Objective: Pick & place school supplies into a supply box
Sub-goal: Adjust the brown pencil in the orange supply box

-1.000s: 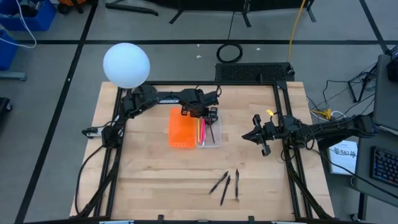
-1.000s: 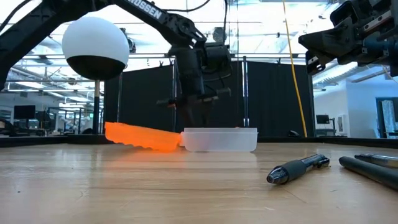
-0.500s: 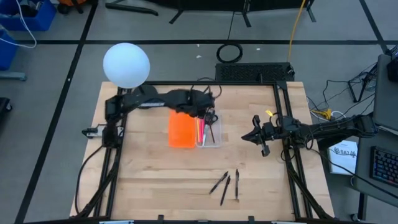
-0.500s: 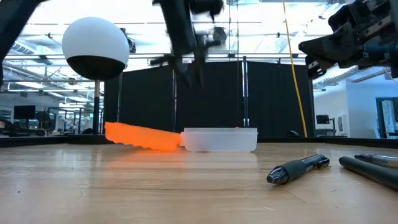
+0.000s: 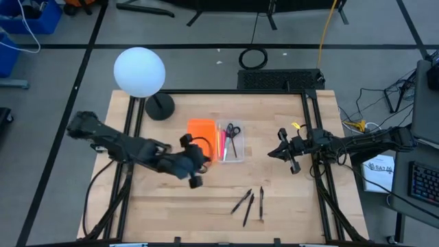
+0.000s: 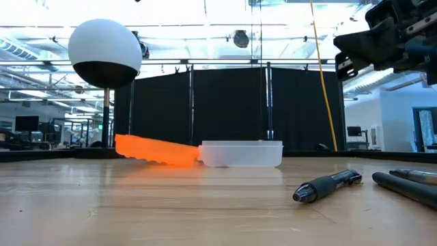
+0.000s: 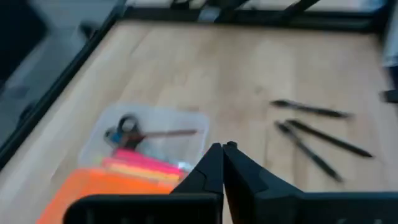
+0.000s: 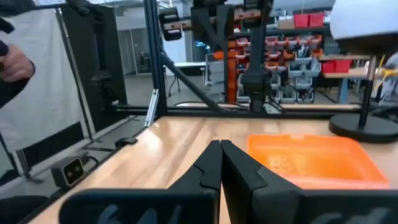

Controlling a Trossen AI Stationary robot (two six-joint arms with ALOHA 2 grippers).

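The supply box (image 5: 231, 143) is a clear tray on the table with black-handled scissors (image 7: 127, 128) and pink pens (image 7: 142, 164) lying in it. Three dark pens (image 5: 250, 204) lie on the bare wood nearer the front edge. My left gripper (image 5: 200, 165) hovers shut and empty just in front of the orange tray (image 5: 200, 132), pointing slantwise down toward the right; its shut fingers (image 7: 222, 151) show in the left wrist view. My right gripper (image 5: 280, 149) waits shut and empty in the air to the right of the box.
The orange perforated tray (image 6: 153, 149) lies against the clear box's left side (image 6: 205, 154). A white globe lamp (image 5: 139, 71) with a dark round base (image 5: 159, 106) stands at the far left. Black frame rails run along the table's left and right edges.
My left gripper has risen from over the clear box and swung toward the table's near left, rolling as it went; it now hangs in front of the orange tray. It has left the low view. The scissors in the box are now uncovered.
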